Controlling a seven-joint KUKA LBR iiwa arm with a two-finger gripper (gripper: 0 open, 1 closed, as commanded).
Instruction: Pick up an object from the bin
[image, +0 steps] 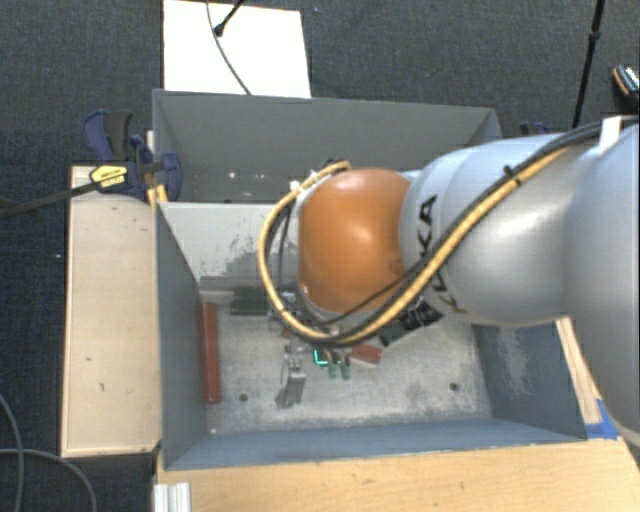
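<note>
Looking down into grey metal bin (180, 330). Showing gripper (293, 385) hanging low over floor near centre, beneath orange wrist cover (350, 240); cannot tell whether jaws are apart or together. Lying nearest, just at 3 o'clock of gripper: small green pieces (340, 368), beside small red piece (366, 353). Lying at 9 o'clock along wall: long red bar (210, 350). Sitting at 11 o'clock: dark flat block (245, 300). Overhanging 3 o'clock side: arm.

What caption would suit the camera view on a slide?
Arm's claw inside the grey bin, a long red bar lying along its left wall.
</note>
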